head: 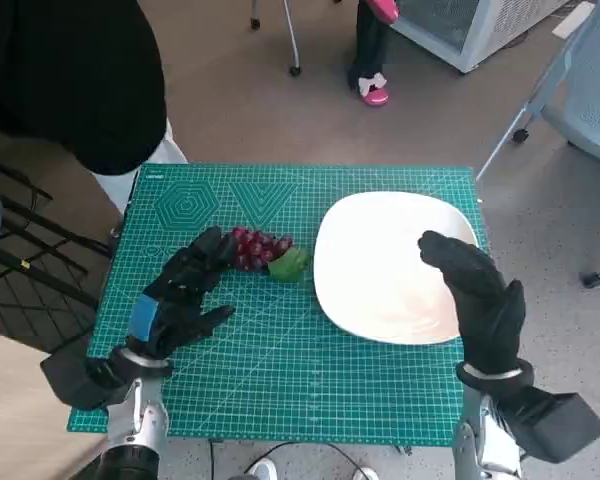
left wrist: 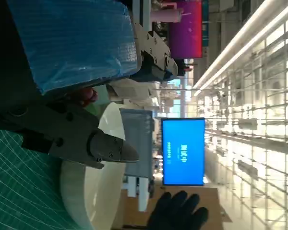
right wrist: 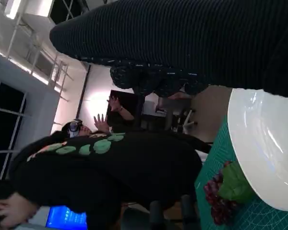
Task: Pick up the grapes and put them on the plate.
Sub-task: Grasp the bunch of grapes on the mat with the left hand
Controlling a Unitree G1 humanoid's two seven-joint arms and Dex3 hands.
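Far left, head view: person in a black top (head: 65,75) leaning over the table's far-left corner, black wire rack (head: 25,265) on the floor beside it; same person fills the middle of the right wrist view, green lettering on the top.

Left hand (head: 180,295) hovers over the green cutting mat (head: 280,350), fingers spread and empty; its fingertips (head: 216,243) reach toward the near end of the grapes (head: 258,248), with a gap between; nothing gripped.

Grapes lie on the mat, dark red bunch with a green leaf (head: 290,264) at the plate end; leaf just beside the rim of the white plate (head: 380,290), bunch not on the plate; nothing sits between grapes and plate.

Right hand (head: 477,290) in the black glove hovers over the plate's right part, fingers loosely apart, holding nothing; it covers part of the plate rim from the head camera.

Surface: gridded green mat covers the small tabletop; grey-brown floor round it.

Beyond the table: chair legs (head: 290,40), a person's foot in a pink shoe (head: 373,92), a white mesh crate (head: 470,25), an office chair (head: 580,90) at far right; left wrist view shows a lit blue screen (left wrist: 183,151) and ceiling light strips.
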